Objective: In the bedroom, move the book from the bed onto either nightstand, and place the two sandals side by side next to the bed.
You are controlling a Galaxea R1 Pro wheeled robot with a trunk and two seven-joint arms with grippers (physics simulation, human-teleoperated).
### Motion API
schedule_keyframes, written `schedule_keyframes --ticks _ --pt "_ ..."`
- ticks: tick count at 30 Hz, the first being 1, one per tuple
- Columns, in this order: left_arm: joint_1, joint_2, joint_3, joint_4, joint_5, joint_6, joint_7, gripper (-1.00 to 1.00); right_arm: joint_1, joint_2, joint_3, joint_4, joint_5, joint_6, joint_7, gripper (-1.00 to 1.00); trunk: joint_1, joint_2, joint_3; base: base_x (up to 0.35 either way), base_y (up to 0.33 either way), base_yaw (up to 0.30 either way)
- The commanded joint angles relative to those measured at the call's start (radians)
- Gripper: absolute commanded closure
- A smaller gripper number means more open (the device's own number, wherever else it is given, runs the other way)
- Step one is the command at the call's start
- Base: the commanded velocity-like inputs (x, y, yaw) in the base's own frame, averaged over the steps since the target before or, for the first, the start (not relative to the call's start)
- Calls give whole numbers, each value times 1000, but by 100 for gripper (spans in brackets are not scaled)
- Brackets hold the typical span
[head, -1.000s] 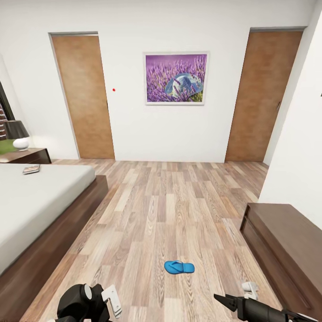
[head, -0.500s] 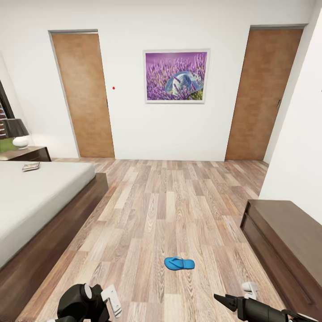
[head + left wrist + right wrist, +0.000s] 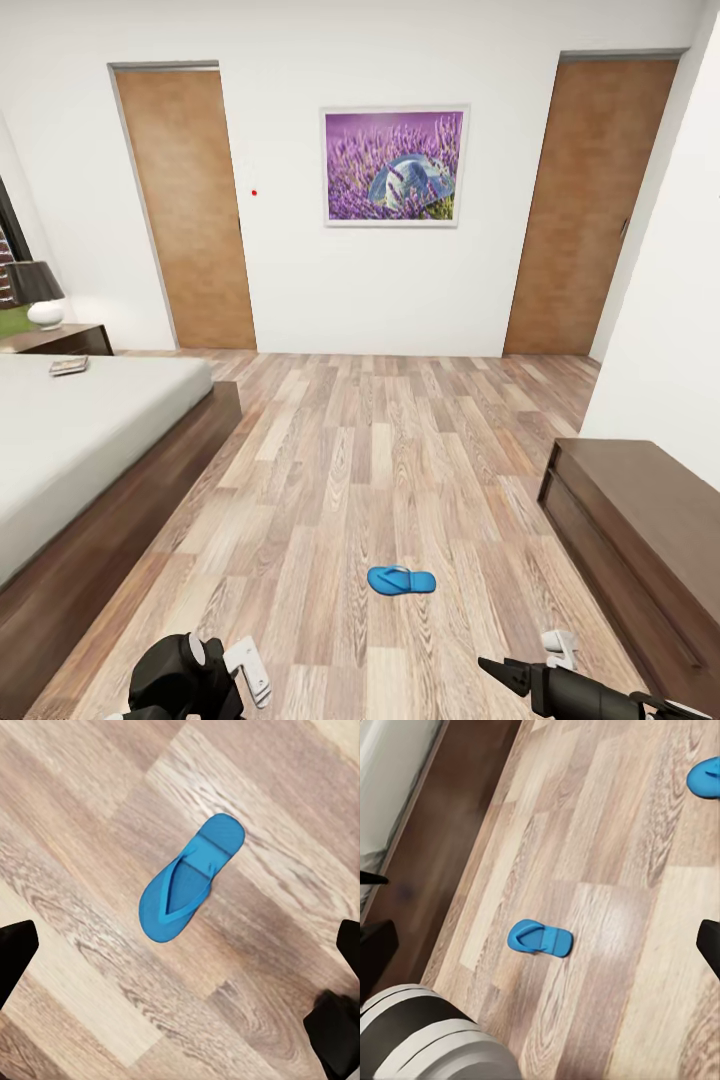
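The book [image 3: 68,366] lies on the pale mattress of the bed [image 3: 90,440], near its far corner, with the nightstand [image 3: 60,340] just behind. One blue sandal [image 3: 401,580] rests on the plank floor between my arms. A second sandal [image 3: 189,886] lies on the floor straight under my left gripper [image 3: 250,672], whose dark fingers [image 3: 15,952] stand wide apart, open and empty. In the right wrist view this sandal [image 3: 540,938] lies beside the bed frame [image 3: 457,840], the other sandal [image 3: 706,776] farther off. My right gripper [image 3: 530,660] is open and empty.
A long low dark cabinet [image 3: 640,530] runs along the right wall. A lamp [image 3: 38,293] stands on the nightstand. Two brown doors [image 3: 190,210] [image 3: 590,200] and a purple picture [image 3: 393,167] are on the far wall. Wide floor lies between bed and cabinet.
The whole head view has shifted a little, with doors, bed and sandal sliding up the picture, so the camera moved. Both grippers keep their place at the bottom edge.
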Motion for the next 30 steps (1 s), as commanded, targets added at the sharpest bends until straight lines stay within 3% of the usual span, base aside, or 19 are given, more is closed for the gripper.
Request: schedule_keyframes --ticks 1,10,25,30 --pt "-1 0 -2 -1 -6 7 -6 -100 0 0 0 0 -6 7 1 -100 4 -8 -4 0 0 0" --pt "0 1 -2 -1 -6 8 -5 -100 0 0 0 0 -5 7 1 -100 38 -71 -32 0 0 0" --pt "-1 1 -2 0 -6 7 -1 -100 0 1 0 0 -5 7 1 -100 45 -74 -90 0 0 0" --pt "-1 -2 -2 1 -2 7 8 -100 0 1 0 0 -5 7 1 -100 45 -74 -90 0 0 0"
